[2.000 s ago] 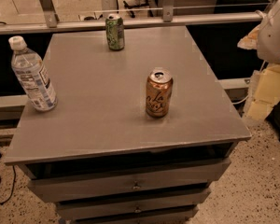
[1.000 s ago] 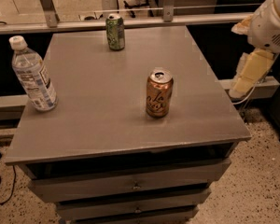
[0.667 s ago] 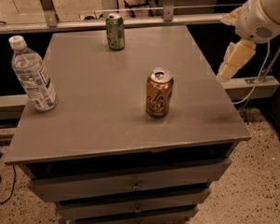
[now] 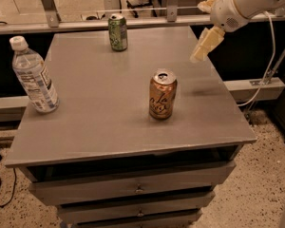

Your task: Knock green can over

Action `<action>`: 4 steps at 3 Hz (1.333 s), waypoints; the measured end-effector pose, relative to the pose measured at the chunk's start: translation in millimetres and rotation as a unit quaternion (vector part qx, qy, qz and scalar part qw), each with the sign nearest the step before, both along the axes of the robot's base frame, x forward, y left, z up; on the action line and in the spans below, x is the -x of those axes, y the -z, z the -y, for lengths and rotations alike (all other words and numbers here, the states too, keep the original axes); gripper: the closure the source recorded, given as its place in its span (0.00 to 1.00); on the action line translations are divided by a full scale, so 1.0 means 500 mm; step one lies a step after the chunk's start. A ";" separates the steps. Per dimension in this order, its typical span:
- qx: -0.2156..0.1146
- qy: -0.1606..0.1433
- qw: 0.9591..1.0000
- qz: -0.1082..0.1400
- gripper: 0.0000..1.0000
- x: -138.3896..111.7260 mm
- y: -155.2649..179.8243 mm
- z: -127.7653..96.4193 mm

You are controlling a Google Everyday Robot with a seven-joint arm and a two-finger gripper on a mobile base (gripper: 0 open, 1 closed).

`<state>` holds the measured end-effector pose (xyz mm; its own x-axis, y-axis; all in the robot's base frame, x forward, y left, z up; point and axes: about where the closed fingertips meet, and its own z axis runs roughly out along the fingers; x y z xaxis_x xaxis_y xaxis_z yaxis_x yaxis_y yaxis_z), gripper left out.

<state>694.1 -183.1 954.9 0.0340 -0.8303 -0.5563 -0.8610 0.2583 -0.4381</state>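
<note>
The green can stands upright at the far edge of the grey table top, a little left of the middle. It has a mottled green and white label and a silver top. My gripper hangs from the white arm over the table's far right part, well to the right of the green can and apart from it. It holds nothing.
An orange-gold can with white script stands upright near the table's middle. A clear water bottle with a white cap stands at the left edge. Drawers sit below the top. A white cable hangs at the right.
My arm has moved to the left, from beside the table's right edge to above its far right part. The cans and the bottle have not moved.
</note>
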 end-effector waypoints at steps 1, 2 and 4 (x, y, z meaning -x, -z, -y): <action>-0.057 -0.012 0.998 0.010 0.00 -0.082 0.016 -0.076; -0.116 -0.007 0.993 0.011 0.00 -0.144 0.024 -0.159; -0.228 0.038 0.973 -0.024 0.00 -0.215 0.049 -0.298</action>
<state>801.4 -34.3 930.5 -0.0522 -0.4956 -0.8670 -0.8483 0.4800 -0.2233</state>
